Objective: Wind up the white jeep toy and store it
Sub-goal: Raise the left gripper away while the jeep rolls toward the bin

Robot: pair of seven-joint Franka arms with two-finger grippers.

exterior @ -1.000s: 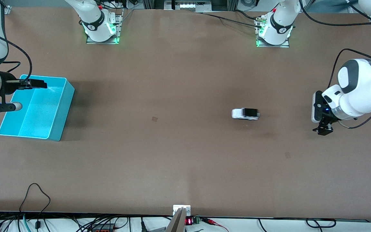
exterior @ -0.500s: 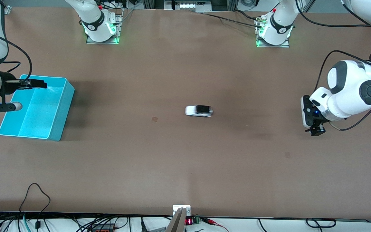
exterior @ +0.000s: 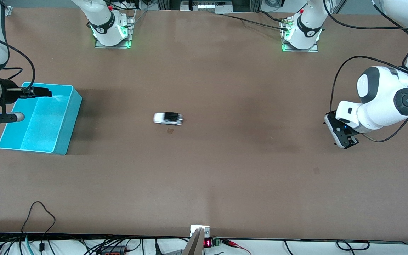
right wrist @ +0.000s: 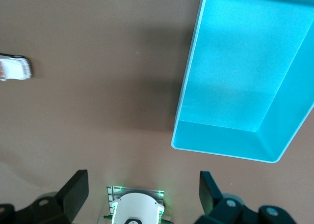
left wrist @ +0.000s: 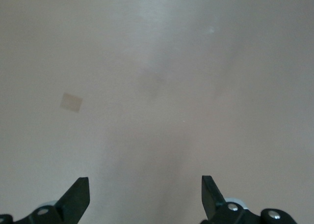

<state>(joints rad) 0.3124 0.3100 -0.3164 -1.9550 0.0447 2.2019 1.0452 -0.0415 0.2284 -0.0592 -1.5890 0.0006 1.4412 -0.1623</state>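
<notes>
The white jeep toy (exterior: 168,118), white with a black roof panel, stands on the brown table near its middle, between the two arms' ends and apart from both grippers. Its edge also shows in the right wrist view (right wrist: 13,68). The turquoise bin (exterior: 70,122) sits at the right arm's end of the table and holds nothing; it also shows in the right wrist view (right wrist: 189,86). My right gripper (exterior: 44,93) is open and empty over the bin's rim (right wrist: 143,189). My left gripper (exterior: 346,141) is open and empty over bare table at the left arm's end (left wrist: 144,192).
Both arm bases (exterior: 111,32) (exterior: 301,35) stand along the table edge farthest from the front camera. A small tape mark (exterior: 170,130) lies just nearer the front camera than the jeep. Another mark (exterior: 316,170) lies near the left gripper. Cables hang along the nearest table edge.
The jeep has rolled across the table from the left arm's end toward the turquoise bin. The left gripper has shifted and tilted a little. The right arm has not moved.
</notes>
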